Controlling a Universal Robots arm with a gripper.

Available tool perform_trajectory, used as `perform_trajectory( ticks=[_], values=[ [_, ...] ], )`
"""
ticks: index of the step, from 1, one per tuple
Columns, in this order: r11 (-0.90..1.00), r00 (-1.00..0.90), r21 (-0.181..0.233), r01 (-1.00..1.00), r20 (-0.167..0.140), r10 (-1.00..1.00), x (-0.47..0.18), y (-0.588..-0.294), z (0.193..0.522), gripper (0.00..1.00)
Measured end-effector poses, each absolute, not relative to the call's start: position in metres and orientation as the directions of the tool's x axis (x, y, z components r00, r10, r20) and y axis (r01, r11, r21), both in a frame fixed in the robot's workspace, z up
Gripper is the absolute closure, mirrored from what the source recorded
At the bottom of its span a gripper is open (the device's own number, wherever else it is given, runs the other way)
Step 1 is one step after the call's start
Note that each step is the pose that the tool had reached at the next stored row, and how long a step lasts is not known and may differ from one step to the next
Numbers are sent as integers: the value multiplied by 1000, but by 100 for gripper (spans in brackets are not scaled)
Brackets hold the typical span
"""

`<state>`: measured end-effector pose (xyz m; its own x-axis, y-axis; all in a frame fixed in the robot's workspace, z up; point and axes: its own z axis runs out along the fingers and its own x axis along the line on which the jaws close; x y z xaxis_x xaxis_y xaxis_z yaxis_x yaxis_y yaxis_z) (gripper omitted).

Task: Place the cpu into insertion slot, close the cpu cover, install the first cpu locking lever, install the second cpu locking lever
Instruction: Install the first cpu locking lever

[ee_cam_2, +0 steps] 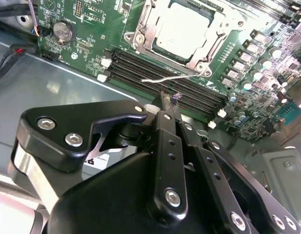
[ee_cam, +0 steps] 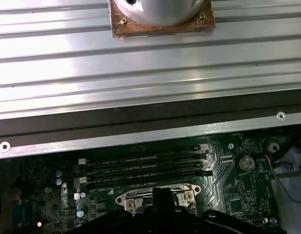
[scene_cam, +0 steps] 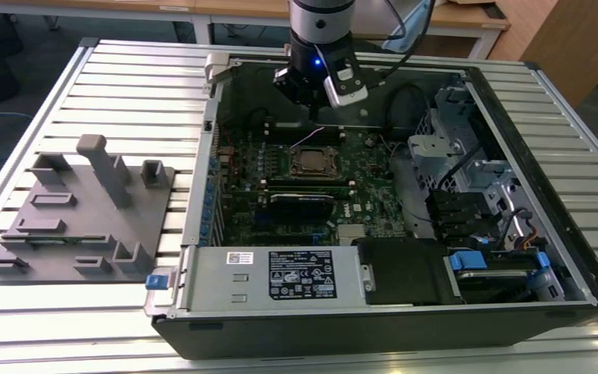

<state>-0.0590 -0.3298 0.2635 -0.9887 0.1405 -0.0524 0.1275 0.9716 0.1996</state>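
The robot arm's gripper (scene_cam: 314, 115) hangs inside an open computer case (scene_cam: 382, 319) on a slatted metal counter (scene_cam: 133, 78). Its black fingers are drawn together at the tips, with nothing seen between them. The cpu (ee_cam_2: 182, 31) sits pale and flat in the insertion slot (scene_cam: 314, 162) on the green motherboard (ee_cam_2: 92, 29). The cpu cover (ee_cam_2: 141, 35) is lowered around it like a frame.

From the gripper, the socket lies ahead of and below the fingertips, on the far side of the black memory slots (ee_cam_2: 136, 68). Just beyond the fingertips, a thin silver locking lever (ee_cam_2: 166, 78) lies over those slots at the socket's near edge. Its long axis runs at a slant to the slots and crosswise to the line of the gripper's fingers. The lever looks raised and unhooked, and the gripper does not touch it.

By this showing the chip is placed and the cover is shut, while the lever work is not yet done. Whether the other lever is latched cannot be made out.
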Motion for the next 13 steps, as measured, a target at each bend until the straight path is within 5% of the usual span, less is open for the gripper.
perform_trajectory(
  ticks=[13],
  values=[
    [970,-989,209,127,-51,141,-59,-330,256,90]
  ],
)
